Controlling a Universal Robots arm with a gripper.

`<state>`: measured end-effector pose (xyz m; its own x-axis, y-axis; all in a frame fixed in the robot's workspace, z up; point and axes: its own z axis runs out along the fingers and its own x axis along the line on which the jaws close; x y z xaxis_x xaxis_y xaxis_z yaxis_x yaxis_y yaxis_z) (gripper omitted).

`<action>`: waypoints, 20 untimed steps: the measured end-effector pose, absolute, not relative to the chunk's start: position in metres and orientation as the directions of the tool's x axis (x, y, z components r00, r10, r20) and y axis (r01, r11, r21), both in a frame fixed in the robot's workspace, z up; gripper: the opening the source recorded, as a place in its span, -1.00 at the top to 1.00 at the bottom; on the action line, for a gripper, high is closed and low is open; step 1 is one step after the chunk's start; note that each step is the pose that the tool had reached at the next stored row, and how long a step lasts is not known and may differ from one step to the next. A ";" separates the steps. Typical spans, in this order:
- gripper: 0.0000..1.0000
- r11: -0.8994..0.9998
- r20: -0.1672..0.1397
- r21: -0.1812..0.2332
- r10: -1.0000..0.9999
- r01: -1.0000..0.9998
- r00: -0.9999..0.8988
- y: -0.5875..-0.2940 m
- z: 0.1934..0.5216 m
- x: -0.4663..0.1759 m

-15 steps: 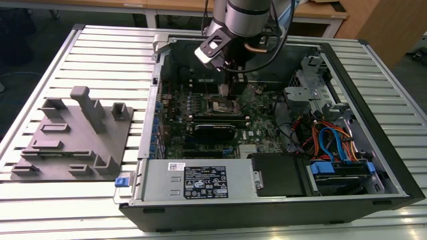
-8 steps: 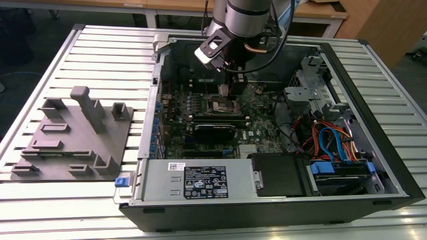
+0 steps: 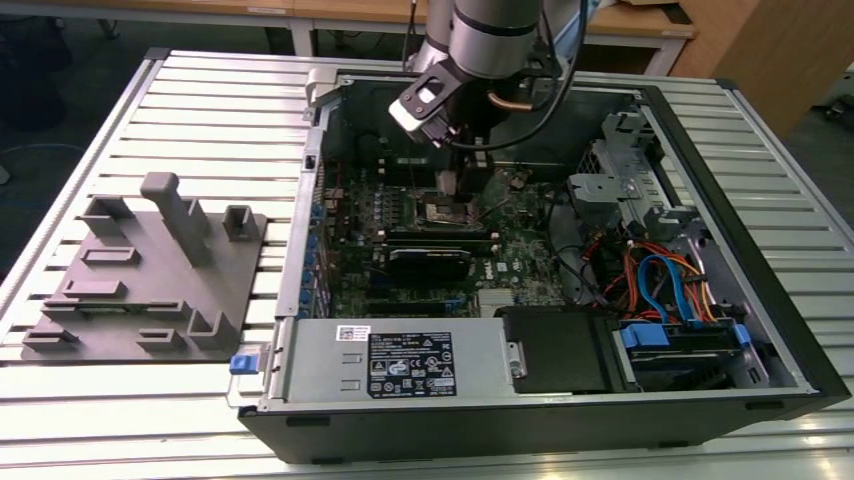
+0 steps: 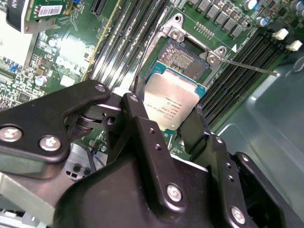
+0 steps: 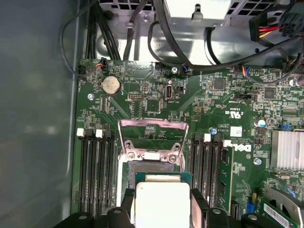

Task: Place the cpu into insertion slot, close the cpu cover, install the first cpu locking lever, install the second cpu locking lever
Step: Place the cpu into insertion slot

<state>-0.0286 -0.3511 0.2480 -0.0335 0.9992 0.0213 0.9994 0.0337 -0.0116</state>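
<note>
Right now the cpu (image 4: 173, 102) is held by the gripper (image 4: 167, 107). The jaws are closed only as far as the chip is wide, and two opposite sides of it are pinched by the black fingers (image 4: 195, 128). Nothing else is held. The silver top of the cpu is turned up, and a thin green edge is seen around it.

The cpu is kept over the slot (image 4: 183, 57), and the part of the slot nearest the fingers is hidden by it. The rest, with its shiny middle, is left bare. Whether the slot is touched by the cpu cannot be told. In the first wrist view the cpu (image 5: 161, 199) is pinched by the gripper (image 5: 162, 209) at the edge of the slot (image 5: 149, 166).

The cover (image 5: 152, 124) is swung open on the side of the slot away from the fingers. A thin lever (image 4: 249, 66) is stuck out from one corner of the slot. Long black slots (image 5: 95, 171) are laid on both sides of the slot, on the green board (image 5: 142, 102).

In the exterior view the gripper (image 3: 454, 185) is seen inside the open case (image 3: 534, 435), just above the slot (image 3: 447, 212). A grey tray (image 3: 147, 270) is set on the table (image 3: 214, 110), well apart from the slot, toward the exterior view's left.
</note>
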 end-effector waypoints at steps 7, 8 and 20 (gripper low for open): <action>-0.08 0.034 0.021 -0.012 0.999 0.999 -0.033 -0.348 0.235 -0.030; -0.08 0.034 0.021 -0.012 0.999 0.999 -0.033 -0.347 0.233 -0.030; -0.08 0.000 0.021 -0.012 1.000 1.000 0.000 -0.344 0.212 -0.034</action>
<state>-0.0337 -0.3439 0.2119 0.0003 0.9998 0.0214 0.9999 0.0000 -0.0116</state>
